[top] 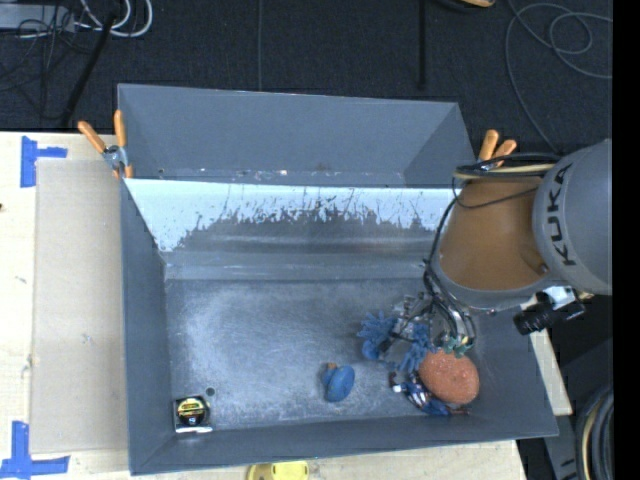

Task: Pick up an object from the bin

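Though the claw (430, 336) sits low between a frilly blue thing (378, 334) and an orange ball (450, 378) at the right of the bin (300, 230), nothing looks lifted yet; whether the claw is open cannot be told.

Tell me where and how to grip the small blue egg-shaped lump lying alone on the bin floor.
Likely across the narrow middle of the blue egg-shaped lump, from straight above. It lies flat with bare floor on both long sides, apart from the blue tangle and orange-red ball to its right.
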Tool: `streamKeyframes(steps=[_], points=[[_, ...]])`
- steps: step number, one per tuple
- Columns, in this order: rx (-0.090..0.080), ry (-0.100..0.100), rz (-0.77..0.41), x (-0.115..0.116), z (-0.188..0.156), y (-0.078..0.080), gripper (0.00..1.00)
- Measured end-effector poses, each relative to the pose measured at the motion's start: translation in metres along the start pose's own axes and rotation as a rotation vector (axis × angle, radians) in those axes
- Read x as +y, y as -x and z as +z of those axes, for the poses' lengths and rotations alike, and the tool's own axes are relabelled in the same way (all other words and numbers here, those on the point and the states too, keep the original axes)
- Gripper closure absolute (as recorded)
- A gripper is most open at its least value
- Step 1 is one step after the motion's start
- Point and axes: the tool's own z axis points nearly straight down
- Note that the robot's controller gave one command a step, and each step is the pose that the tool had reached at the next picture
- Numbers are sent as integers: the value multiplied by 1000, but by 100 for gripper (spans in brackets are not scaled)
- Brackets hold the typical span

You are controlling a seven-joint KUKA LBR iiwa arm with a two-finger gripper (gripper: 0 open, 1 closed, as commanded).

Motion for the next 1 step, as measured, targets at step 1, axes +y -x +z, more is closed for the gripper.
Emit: streamKeyframes(steps=[1], points=[[-19,4,8,-12,-5,21,100]])
